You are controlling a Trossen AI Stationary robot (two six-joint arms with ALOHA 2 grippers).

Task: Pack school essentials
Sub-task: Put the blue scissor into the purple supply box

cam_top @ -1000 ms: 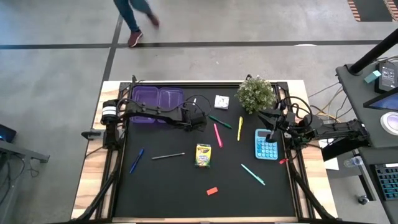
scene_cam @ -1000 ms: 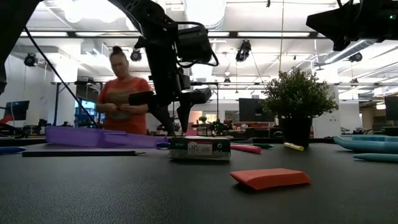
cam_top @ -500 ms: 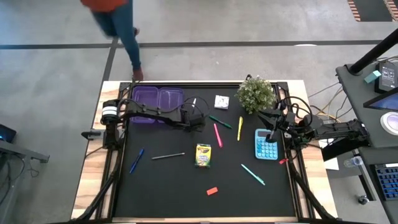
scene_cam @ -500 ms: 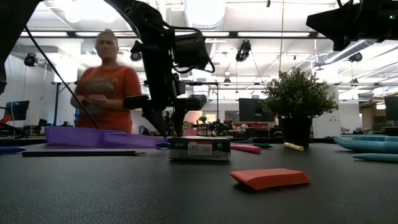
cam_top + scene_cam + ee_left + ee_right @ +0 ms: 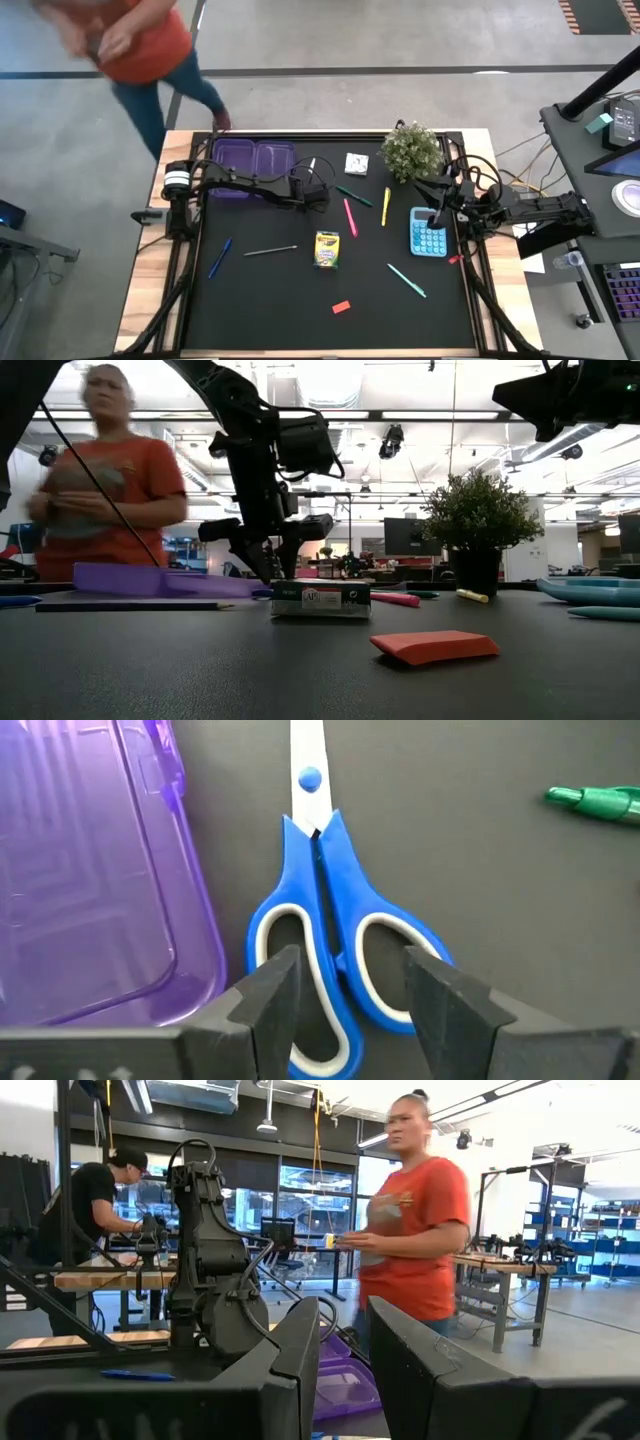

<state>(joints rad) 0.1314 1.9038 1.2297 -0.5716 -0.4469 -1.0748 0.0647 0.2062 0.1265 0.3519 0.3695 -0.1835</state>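
Left gripper is hovering over the blue-handled scissors, its fingers spread apart above the two handle loops and gripping nothing. Those scissors are lying flat on the black table, just beside the edge of the purple case, with a green pen near them. Right gripper is waiting above the teal calculator near the potted plant, fingers parted and empty. Crayon box is sitting mid-table, with the pink pen and yellow pen beyond it, the grey pencil and blue pen toward the left side, and the teal pen and red eraser nearer the front. A person in an orange shirt is standing behind the table.
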